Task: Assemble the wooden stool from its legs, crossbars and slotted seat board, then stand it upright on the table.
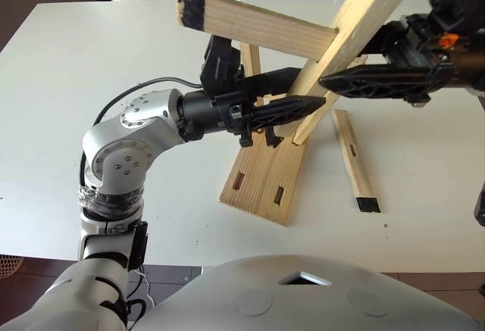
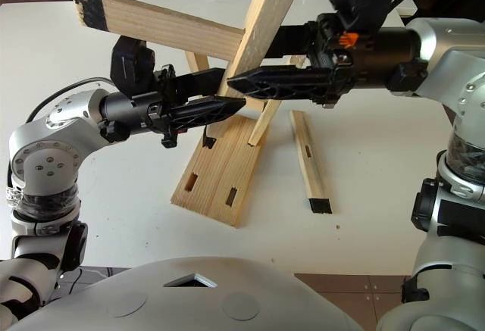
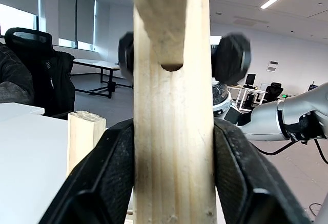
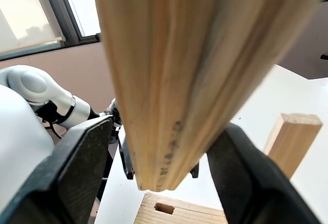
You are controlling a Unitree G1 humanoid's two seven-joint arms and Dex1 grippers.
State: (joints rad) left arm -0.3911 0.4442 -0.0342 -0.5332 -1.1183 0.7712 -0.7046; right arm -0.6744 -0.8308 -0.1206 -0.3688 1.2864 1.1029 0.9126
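White bench carries the slotted seat board, lying flat. Just above it, the left gripper is clamped on a tilted leg. A black-tipped bar juts leftward from that leg. The right gripper grips the same leg higher up. Another black-tipped leg lies flat to the right.

Both arms are built of rounded silver-grey shells. The left elbow housing carries a round cap ringed with small screws. Just past that elbow the forearm turns matte black, and a thin black cable arcs above it. The left claw and right claw have long black ribbed fingers, and a small orange tab sits behind the right one.
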